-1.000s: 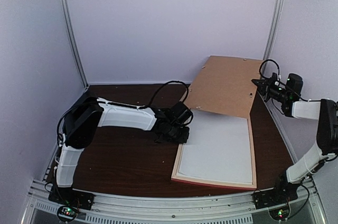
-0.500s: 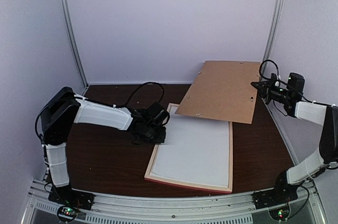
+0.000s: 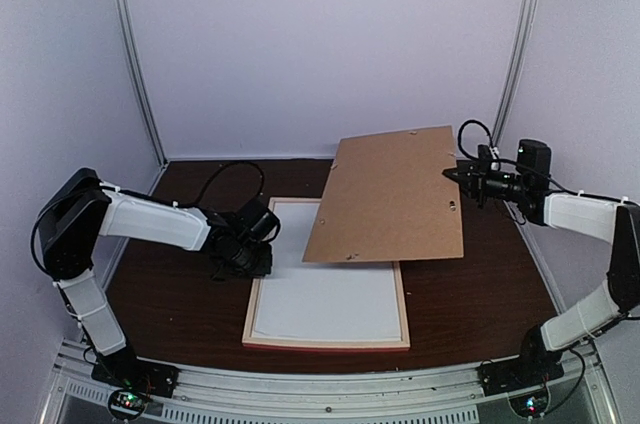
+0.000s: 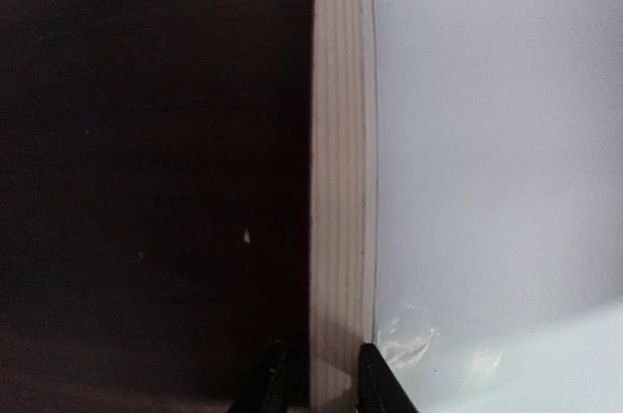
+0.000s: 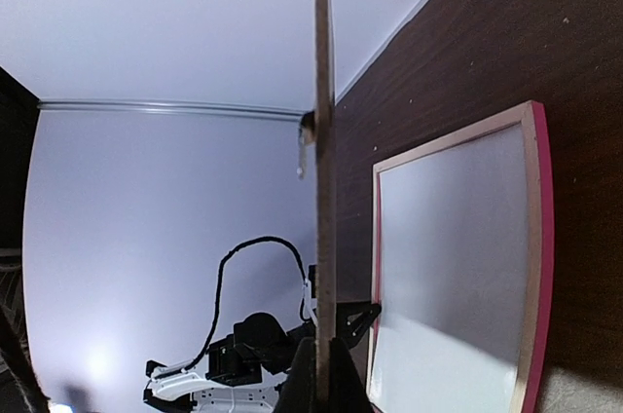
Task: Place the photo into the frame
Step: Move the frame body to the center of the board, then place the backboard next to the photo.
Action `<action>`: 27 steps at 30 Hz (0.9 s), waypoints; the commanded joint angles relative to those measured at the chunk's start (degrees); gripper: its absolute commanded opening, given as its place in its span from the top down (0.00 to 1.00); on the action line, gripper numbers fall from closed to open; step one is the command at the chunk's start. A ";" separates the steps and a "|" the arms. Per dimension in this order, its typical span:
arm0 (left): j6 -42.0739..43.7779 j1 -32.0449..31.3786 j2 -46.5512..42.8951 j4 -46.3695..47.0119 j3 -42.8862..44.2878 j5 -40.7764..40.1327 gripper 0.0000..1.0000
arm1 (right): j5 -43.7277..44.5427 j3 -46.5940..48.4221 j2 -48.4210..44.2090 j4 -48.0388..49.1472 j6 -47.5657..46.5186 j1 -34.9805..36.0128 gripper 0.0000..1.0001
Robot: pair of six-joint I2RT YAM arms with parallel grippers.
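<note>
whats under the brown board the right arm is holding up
The far end of the frame and its white sheet run under the backing board, above dark table. That covered corner cannot be seen.

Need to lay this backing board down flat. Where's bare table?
Bare table lies right of the frame, toward the right arm; a second patch lies left of it, nearer than the left arm. Crowded at centre: the board overhangs the frame's far right corner.

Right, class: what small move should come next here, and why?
Probably the right pincer should ease the flat brown cardboard board nearer and leftward: it hangs skewed over only the far right of the pink-rimmed wooden frame, whose left edge the left pincer is letting go of.
</note>
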 commanded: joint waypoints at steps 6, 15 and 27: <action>1.23 2.91 -6.16 -4.87 -1.88 -0.56 0.53 | -1.01 -2.65 1.39 7.48 0.31 8.18 1.00; 7.13 9.29 -17.57 -10.30 -0.27 1.05 0.37 | 0.94 -4.45 5.40 15.20 3.35 14.46 1.00; 9.38 14.68 -18.16 -8.78 -0.25 7.37 0.34 | 5.28 -6.69 18.13 35.88 12.31 21.05 1.00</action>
